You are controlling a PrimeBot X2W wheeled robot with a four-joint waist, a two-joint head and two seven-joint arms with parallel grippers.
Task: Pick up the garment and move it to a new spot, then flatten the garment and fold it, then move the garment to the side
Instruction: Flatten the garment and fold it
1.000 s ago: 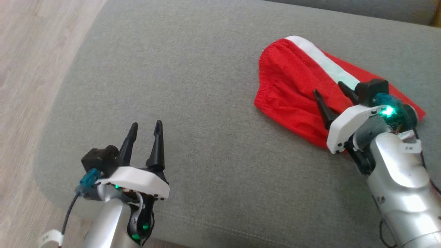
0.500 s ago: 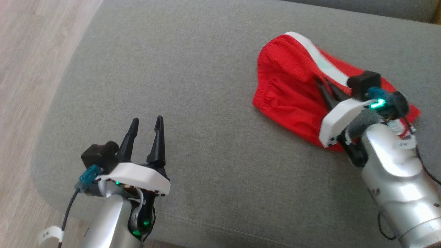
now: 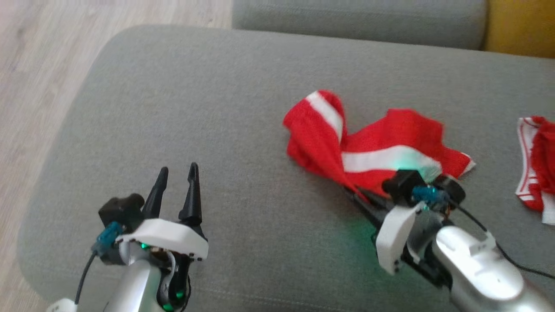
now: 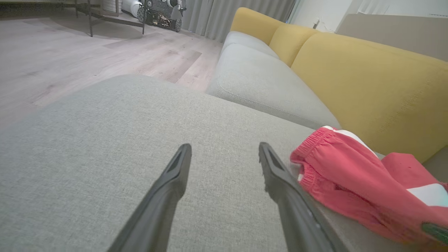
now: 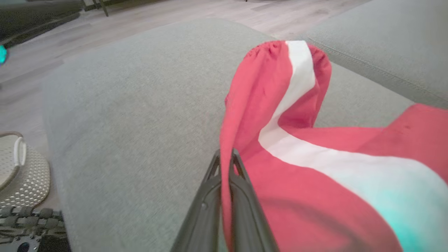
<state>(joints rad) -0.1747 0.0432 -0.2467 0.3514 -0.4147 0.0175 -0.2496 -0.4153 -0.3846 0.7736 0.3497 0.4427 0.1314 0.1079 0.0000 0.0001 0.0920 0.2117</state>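
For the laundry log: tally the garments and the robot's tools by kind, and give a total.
Red-and-white garments: 2 (held garment; second garment at the head view's right edge)
Tools: 2 (left tool open; right tool shut on the held garment)
Total: 4

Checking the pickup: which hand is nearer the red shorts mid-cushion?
Right. The right hand is shut on an edge of the red shorts; the left hand hangs open over bare cushion, to their left.

Red garment with a white stripe lies on grey cushion, yellow backrest behind.
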